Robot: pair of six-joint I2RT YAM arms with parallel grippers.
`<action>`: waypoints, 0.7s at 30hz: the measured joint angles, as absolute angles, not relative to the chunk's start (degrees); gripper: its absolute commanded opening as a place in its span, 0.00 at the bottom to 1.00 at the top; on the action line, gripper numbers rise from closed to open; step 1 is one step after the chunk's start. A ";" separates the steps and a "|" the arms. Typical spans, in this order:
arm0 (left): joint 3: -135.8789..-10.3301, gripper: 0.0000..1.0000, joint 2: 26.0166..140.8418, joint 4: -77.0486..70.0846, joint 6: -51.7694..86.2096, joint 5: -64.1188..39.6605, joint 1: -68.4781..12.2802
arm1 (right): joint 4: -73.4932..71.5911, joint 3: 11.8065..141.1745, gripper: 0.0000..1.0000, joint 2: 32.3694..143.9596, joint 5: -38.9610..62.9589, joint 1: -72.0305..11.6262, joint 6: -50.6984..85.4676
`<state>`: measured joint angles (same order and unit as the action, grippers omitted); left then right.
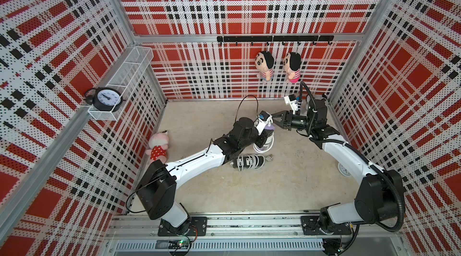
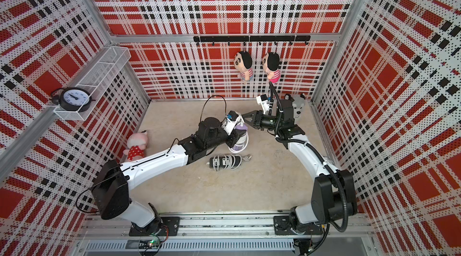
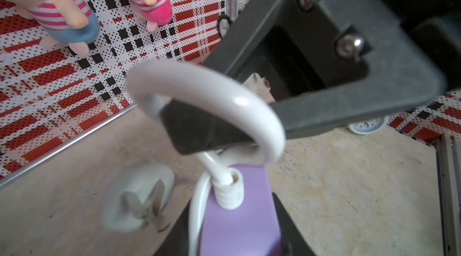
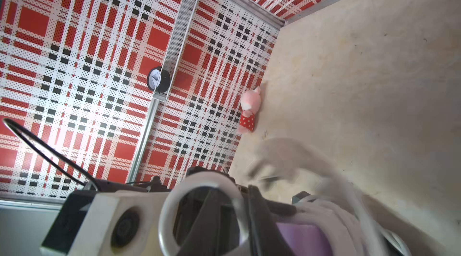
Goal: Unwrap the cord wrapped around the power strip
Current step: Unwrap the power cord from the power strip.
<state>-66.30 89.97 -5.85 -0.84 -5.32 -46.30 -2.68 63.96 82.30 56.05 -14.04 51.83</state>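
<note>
My left gripper (image 1: 265, 134) is shut on a purple power strip (image 1: 271, 126) and holds it upright above the floor. In the left wrist view the strip (image 3: 239, 219) sits between the black jaws of that gripper (image 3: 237, 237). A white cord (image 1: 268, 140) winds round its lower part. One loop of cord (image 3: 207, 87) stands free above the strip's top end. My right gripper (image 1: 273, 117) reaches in from the right toward that loop (image 4: 199, 192) with its fingers (image 3: 204, 127) partly open. The white plug (image 3: 139, 194) hangs blurred beside the strip.
A black power strip wrapped in white cord (image 1: 249, 162) lies on the floor just in front. A pink plush (image 1: 158, 146) sits by the left wall and a white clock (image 1: 344, 168) by the right wall. Two dolls (image 1: 264, 65) hang on the back wall.
</note>
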 measured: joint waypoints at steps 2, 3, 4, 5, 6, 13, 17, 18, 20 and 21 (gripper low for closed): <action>-66.30 0.00 90.06 -6.37 -0.38 -6.66 -45.74 | 1.80 66.08 0.26 82.30 55.44 -14.00 48.51; -66.30 0.00 90.06 -6.63 -0.32 -7.11 -45.65 | 4.54 67.53 0.29 82.30 54.83 -14.00 46.68; -66.30 0.00 90.06 -6.83 -0.21 -7.27 -45.54 | 7.38 69.04 0.33 82.30 53.82 -14.00 44.69; -66.30 0.00 90.06 -6.83 -0.01 -7.44 -45.36 | 10.09 70.50 0.37 82.28 52.53 -13.93 43.00; -66.30 0.00 90.06 -6.83 0.12 -7.55 -45.32 | 13.19 72.20 0.40 82.26 50.46 -13.58 41.10; -65.47 0.00 90.04 -8.93 4.60 -9.08 -42.74 | 25.19 75.77 0.43 79.57 39.29 -11.64 31.64; -63.68 0.00 89.71 -12.47 9.80 -9.67 -39.46 | 22.63 70.15 0.42 76.93 41.21 -9.15 30.76; -63.20 0.00 89.56 -13.61 11.66 -9.82 -38.46 | 20.27 67.29 0.42 76.18 42.70 -8.23 30.83; -62.15 0.00 89.30 -16.40 15.38 -10.46 -36.58 | 15.70 61.95 0.42 75.42 45.36 -7.09 30.94; -61.23 0.00 89.06 -18.57 18.02 -11.05 -35.46 | 12.38 58.76 0.43 75.31 47.00 -6.66 31.11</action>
<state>-61.23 89.06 -18.57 18.02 -11.05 -35.46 12.38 58.76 75.31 47.00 -6.66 31.11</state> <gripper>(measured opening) 0.392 0.424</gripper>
